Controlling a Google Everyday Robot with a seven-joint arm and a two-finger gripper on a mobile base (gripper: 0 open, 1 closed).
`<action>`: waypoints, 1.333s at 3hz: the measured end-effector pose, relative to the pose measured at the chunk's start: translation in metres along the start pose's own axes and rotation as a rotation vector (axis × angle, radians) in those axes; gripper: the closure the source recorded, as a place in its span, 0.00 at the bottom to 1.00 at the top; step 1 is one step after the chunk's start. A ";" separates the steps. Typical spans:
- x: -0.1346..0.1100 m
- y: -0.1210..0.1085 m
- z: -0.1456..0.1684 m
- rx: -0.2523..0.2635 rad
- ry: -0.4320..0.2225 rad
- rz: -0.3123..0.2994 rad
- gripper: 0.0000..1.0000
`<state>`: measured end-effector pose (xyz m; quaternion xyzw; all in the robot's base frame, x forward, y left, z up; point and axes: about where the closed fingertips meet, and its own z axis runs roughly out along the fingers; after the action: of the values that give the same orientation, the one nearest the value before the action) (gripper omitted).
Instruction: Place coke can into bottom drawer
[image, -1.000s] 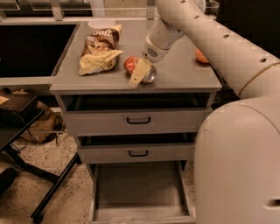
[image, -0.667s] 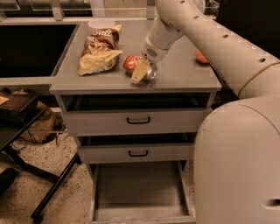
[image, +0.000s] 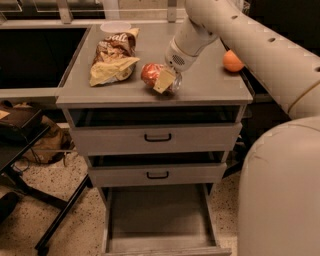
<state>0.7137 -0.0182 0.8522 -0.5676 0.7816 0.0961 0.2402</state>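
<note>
The coke can (image: 150, 74) lies on its side on the grey cabinet top (image: 210, 87), near the front edge, red body to the left and silver end to the right. My gripper (image: 167, 80) reaches down from the white arm and sits right on the can, covering its middle. The can rests on the cabinet top. The bottom drawer (image: 157, 220) is pulled out below, and its wide grey inside shows nothing in it.
A brown-and-yellow chip bag (image: 114, 57) lies left of the can, with a white round lid (image: 115, 26) behind it. An orange fruit (image: 232, 61) sits at the right edge. Two upper drawers with black handles (image: 157, 137) are above the open one. A black stand (image: 30, 190) is on the floor at left.
My gripper has shifted very slightly up and to the right over the can. The can and the drawers have not moved.
</note>
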 end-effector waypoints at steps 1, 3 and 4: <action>0.010 0.030 -0.013 -0.037 -0.054 -0.045 1.00; 0.052 0.082 -0.012 -0.145 -0.188 -0.081 1.00; 0.049 0.083 -0.013 -0.150 -0.180 -0.085 1.00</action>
<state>0.6212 -0.0371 0.8299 -0.6058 0.7226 0.1947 0.2701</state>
